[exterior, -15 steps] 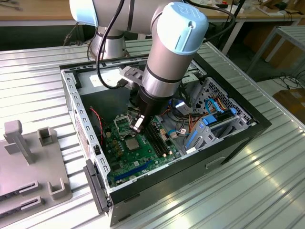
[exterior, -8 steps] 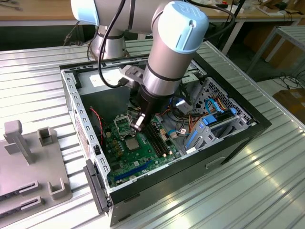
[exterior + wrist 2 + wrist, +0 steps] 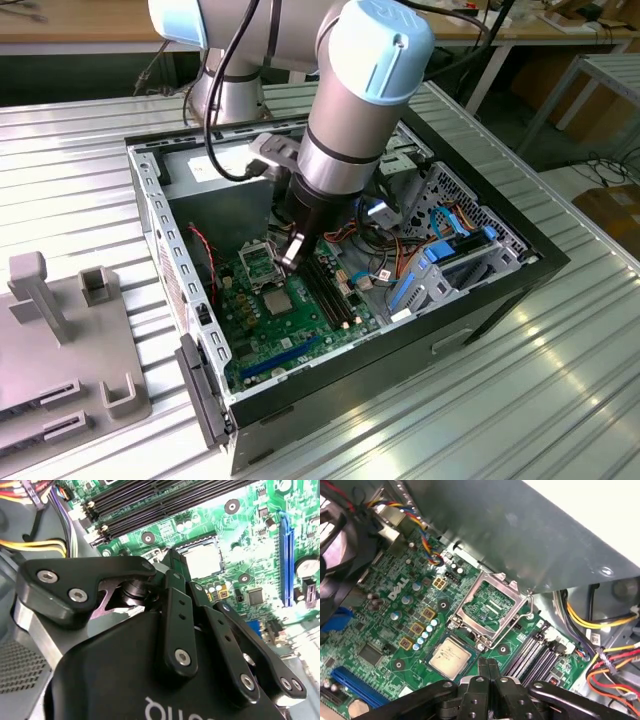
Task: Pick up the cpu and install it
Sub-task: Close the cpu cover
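The cpu (image 3: 451,655) is a small silver-grey square lying flat on the green motherboard (image 3: 385,630), right beside a square metal frame (image 3: 490,607) that stands open. It also shows in the exterior view as the cpu (image 3: 277,297) and in the second wrist view as the cpu (image 3: 205,560). My gripper (image 3: 487,666) hangs just above the board at the cpu's edge, between it and the black memory slots (image 3: 530,655). Its fingers are pressed together with nothing between them. In the exterior view the gripper (image 3: 291,260) reaches down inside the open computer case (image 3: 520,270).
Yellow, red and orange cables (image 3: 605,670) bundle beside the memory slots. A grey power-supply box (image 3: 215,170) sits at the case's back, a blue drive bracket (image 3: 425,275) on the exterior view's right. A grey fixture (image 3: 60,340) stands on the ribbed table at the left.
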